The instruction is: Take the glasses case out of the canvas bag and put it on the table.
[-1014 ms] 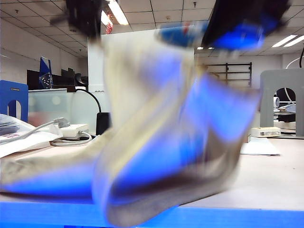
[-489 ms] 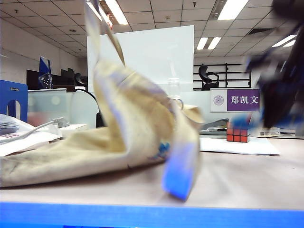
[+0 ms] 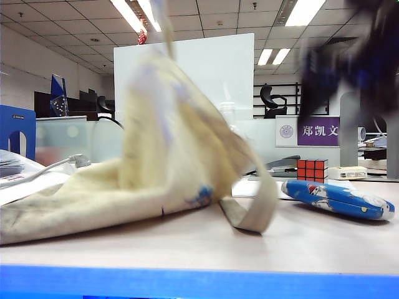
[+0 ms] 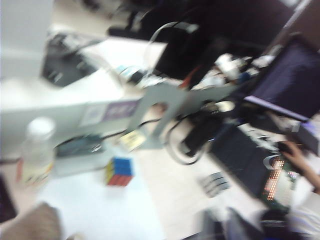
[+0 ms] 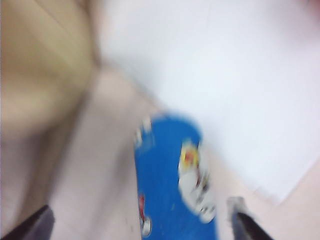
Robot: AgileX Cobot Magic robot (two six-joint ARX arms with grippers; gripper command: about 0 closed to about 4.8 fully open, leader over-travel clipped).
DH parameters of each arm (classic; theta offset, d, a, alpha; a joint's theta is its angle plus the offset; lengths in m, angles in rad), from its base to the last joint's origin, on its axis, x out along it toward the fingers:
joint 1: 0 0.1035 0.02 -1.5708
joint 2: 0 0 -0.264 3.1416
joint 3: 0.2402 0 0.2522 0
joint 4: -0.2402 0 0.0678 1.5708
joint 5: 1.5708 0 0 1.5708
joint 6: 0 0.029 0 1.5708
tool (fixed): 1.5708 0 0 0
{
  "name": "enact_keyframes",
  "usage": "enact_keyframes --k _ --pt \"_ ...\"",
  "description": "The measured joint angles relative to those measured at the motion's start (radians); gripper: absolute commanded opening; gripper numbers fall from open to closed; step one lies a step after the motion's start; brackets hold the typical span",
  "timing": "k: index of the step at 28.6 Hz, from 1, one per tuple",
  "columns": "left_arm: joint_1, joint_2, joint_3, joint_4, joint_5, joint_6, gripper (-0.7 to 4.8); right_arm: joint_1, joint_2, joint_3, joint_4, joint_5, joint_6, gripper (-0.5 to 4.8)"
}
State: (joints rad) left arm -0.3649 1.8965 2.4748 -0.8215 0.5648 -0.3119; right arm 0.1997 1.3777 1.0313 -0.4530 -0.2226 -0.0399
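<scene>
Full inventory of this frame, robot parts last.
canvas bag: 1, cream, slumped on the left half of the table, strap looping down at its right.
glasses case: 1, blue with white and red prints, lying on the table at right, outside the bag.
Rubik's cube: 1, red face showing, behind the case.
white paper: 1, flat under the cube area.
clear bottle: 1, beside the paper.
table: 1, beige, blue front edge.
right gripper: above the case, fingers apart, not touching it.
left gripper: not in view.

Right tool (image 5: 140, 220) low, jaws spread
</scene>
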Motion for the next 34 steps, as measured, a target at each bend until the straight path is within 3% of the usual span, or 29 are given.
enact_keyframes --k 4,7,10,12,14,17,18,21,23,26,27,31,34 --pt "-0.039 0.1 0.003 -0.031 0.036 -0.013 4.79 -0.008 -0.209 0.156 -0.01 0.037 0.023 4.63" --pt "-0.058 0.222 0.002 -0.213 0.03 -0.039 4.79 -0.007 -0.385 0.21 -0.087 0.039 0.036 4.63" --pt "-0.082 0.306 0.001 -0.37 -0.099 -0.02 4.79 -0.007 -0.485 0.21 -0.175 0.045 0.036 4.63" --pt "-0.117 0.37 0.0 -0.467 -0.235 0.052 4.79 -0.007 -0.548 0.205 -0.246 0.046 0.045 4.63" --pt "-0.146 0.417 -0.002 -0.526 -0.381 0.104 4.79 -0.007 -0.612 0.204 -0.312 0.046 0.064 4.63" --pt "-0.161 0.454 -0.008 -0.558 -0.509 0.126 4.79 -0.007 -0.707 0.204 -0.373 0.046 0.078 4.62" --pt "-0.158 0.455 -0.008 -0.547 -0.515 0.114 4.53 -0.007 -0.737 0.204 -0.387 0.047 0.079 4.55" --pt "-0.151 0.427 -0.006 -0.45 -0.418 0.027 2.81 -0.007 -0.851 0.203 -0.422 0.06 0.074 3.42" --pt "-0.153 0.374 -0.005 -0.325 -0.357 -0.037 2.26 -0.007 -0.95 0.205 -0.437 0.105 0.065 3.04" --pt "-0.172 0.274 -0.004 -0.133 -0.343 -0.046 0.54 -0.007 -1.078 0.199 -0.467 0.198 0.059 2.5" --pt "-0.181 0.231 -0.002 -0.068 -0.344 -0.029 0.22 -0.005 -1.126 0.196 -0.481 0.246 0.06 2.34" --pt "-0.21 0.075 0.007 0.048 -0.352 0.074 0.12 0.013 -1.28 0.147 -0.485 0.406 0.058 1.5" --pt "-0.217 -0.05 0.007 0.057 -0.408 0.154 0.12 0.032 -1.373 0.071 -0.515 0.429 0.058 1.38"
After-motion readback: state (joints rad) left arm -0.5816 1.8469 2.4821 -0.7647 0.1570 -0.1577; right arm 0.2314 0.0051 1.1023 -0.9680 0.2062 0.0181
